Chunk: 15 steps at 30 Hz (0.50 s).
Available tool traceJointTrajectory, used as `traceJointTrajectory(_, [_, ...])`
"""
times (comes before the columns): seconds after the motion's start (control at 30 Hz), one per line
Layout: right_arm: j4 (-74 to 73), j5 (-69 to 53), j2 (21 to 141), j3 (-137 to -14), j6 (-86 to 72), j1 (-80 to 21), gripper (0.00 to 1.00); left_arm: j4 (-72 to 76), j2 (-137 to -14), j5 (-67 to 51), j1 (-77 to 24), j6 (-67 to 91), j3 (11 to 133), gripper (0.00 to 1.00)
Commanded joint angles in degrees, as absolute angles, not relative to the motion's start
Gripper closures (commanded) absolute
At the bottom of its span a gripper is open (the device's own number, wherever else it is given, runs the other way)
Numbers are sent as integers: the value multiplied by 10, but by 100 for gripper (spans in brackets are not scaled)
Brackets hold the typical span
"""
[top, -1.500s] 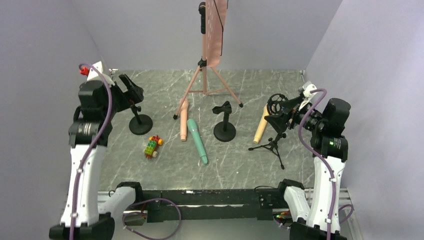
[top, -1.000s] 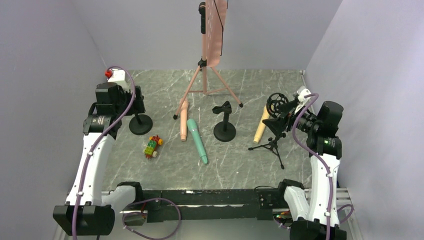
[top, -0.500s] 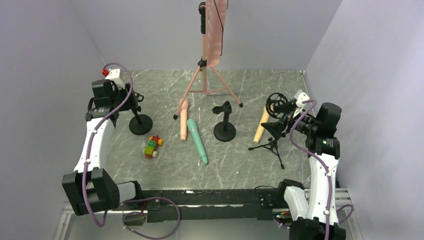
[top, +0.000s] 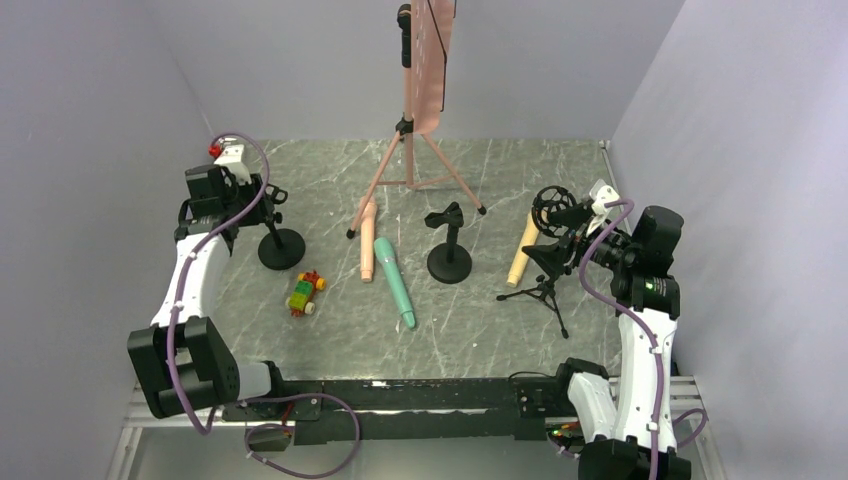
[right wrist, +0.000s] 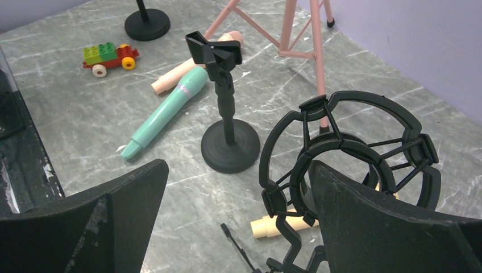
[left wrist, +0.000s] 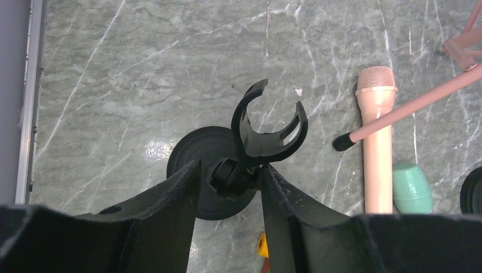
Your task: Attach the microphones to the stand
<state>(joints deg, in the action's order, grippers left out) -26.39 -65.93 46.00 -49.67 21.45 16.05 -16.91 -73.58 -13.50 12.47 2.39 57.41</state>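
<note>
The near strip of the worktop [top: 470, 335] lies bare, giving room to pass from either side. Further back, the toy car [top: 305, 293], pink microphone [top: 367, 252], teal microphone [top: 395, 282] and centre stand [top: 449, 262] crowd together. The legs of the pink tripod [top: 408, 165] are splayed just behind them.

No text, label, brand or number is readable on anything.

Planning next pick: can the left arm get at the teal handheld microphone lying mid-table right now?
Probably yes: the teal handheld microphone lies uncovered, but the left gripper straddles the black round-base clip stand and must back off first.
</note>
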Motion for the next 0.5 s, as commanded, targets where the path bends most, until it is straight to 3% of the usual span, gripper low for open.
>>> traceJointTrajectory(0.0, [-294,-664,459,-482,198,160,0,-152,-763,-160,130,7,596,54])
traceJointTrajectory(0.3, [-294,-663,455,-482,197,159,0,-149,-779,-210,131,-31,606,70])
traceJointTrajectory(0.47, [-292,-663,453,-480,196,160,0,-143,-780,-214,131,-40,613,99])
